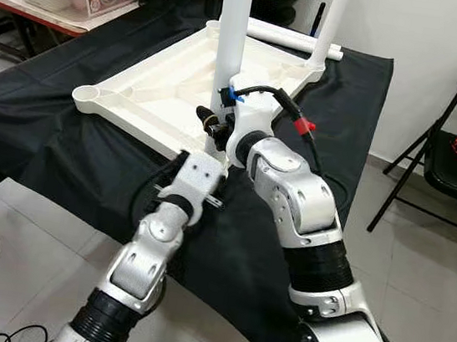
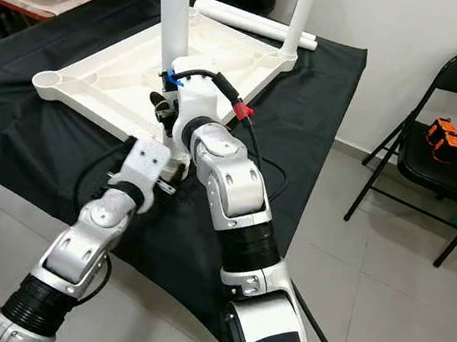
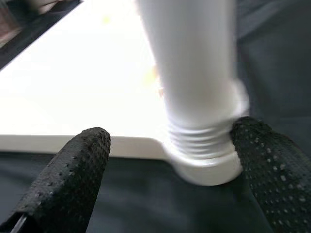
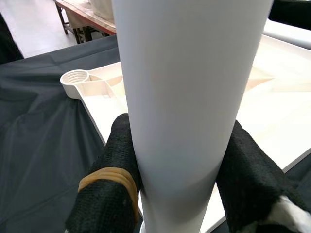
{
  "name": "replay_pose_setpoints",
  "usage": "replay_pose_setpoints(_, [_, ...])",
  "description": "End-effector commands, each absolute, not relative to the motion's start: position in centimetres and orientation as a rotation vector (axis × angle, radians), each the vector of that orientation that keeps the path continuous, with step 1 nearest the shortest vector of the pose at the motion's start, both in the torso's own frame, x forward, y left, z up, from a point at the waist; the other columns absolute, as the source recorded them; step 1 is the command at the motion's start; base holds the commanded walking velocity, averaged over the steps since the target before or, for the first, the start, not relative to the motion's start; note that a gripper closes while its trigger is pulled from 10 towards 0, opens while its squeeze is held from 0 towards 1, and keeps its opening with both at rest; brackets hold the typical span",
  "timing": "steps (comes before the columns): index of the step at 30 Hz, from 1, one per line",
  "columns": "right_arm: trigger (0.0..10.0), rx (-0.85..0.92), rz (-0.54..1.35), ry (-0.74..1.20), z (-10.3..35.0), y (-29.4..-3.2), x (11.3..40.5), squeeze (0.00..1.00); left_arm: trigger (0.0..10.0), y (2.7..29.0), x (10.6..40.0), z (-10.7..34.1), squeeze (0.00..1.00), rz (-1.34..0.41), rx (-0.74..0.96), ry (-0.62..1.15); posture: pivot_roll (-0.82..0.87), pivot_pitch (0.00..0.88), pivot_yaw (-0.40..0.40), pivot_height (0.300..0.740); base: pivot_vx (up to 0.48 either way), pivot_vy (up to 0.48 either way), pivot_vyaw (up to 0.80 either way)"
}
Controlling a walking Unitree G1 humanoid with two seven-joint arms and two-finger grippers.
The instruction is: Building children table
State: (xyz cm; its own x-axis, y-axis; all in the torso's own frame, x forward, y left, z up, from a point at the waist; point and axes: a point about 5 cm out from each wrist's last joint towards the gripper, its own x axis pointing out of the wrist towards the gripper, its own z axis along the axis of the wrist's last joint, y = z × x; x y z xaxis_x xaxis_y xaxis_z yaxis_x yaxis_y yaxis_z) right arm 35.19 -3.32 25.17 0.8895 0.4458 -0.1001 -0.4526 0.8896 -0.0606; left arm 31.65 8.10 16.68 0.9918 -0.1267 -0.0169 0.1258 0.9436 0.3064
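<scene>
Nearest the head camera, two silver arms reach forward over a black cloth (image 1: 64, 141) toward an upturned white tabletop (image 1: 150, 93). Right gripper (image 4: 182, 162): fingers clamped on either side of an upright white table leg (image 1: 233, 28), whose upper end is cut off by the frame; the wrist housing only partly hides these fingers in the head views. Left gripper (image 3: 167, 160): fingers spread apart, flanking the leg's threaded base at the near corner socket (image 3: 206, 162); contact cannot be judged through blur. A second leg (image 1: 331, 20) stands at the far corner; a third (image 1: 292, 38) lies behind.
</scene>
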Motion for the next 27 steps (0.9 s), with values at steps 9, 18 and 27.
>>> replay_pose_setpoints(9, [0.0, -0.088, 0.384, 0.368, 19.5, -4.9, 35.4, 0.00, 10.0, 7.6, 31.8, 18.5, 0.00, -0.130, -0.013, -0.048, -0.03, 0.174, -0.068, 0.740, 0.000, 0.000, 0.00])
replay_pose_setpoints(18, [0.0, -0.088, 0.379, 0.370, 19.5, -5.0, 35.4, 0.00, 10.0, 5.2, 30.7, 20.5, 0.00, -0.299, -0.159, -0.150, -0.03, 0.175, -0.068, 0.740, 0.000, 0.000, 0.00])
replay_pose_setpoints(27, [0.0, -0.083, 0.379, 0.370, 19.5, -5.1, 35.5, 0.00, 10.0, 5.8, 31.2, 21.3, 0.00, -0.248, -0.107, -0.197, -0.03, 0.175, -0.068, 0.740, 0.000, 0.000, 0.00])
